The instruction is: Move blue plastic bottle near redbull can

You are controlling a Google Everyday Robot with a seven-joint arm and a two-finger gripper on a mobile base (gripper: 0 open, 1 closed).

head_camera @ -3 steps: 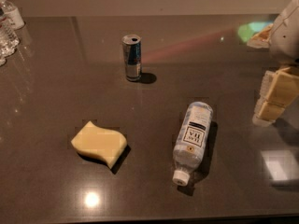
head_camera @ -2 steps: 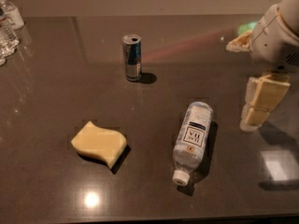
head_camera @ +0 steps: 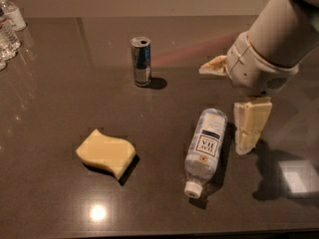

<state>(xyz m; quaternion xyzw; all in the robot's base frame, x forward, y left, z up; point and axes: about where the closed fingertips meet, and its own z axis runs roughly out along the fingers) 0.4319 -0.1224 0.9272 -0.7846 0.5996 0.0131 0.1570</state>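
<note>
The blue plastic bottle (head_camera: 205,151) lies on its side on the dark table, white cap toward the front edge, label up. The redbull can (head_camera: 141,61) stands upright behind it and to the left, well apart from it. My gripper (head_camera: 233,97) hangs from the white arm at the right, just right of the bottle's upper half. It is open: one cream finger (head_camera: 251,125) points down beside the bottle, and the other finger (head_camera: 213,66) sticks out behind it. It holds nothing.
A yellow sponge (head_camera: 105,153) lies at the front left. Clear water bottles (head_camera: 9,26) stand at the far left edge. The arm's white wrist housing (head_camera: 266,59) hovers over the right side of the table (head_camera: 60,98).
The arm has moved left and forward from the right edge, bringing the gripper close beside the bottle. Bottle, can and sponge have not moved.
</note>
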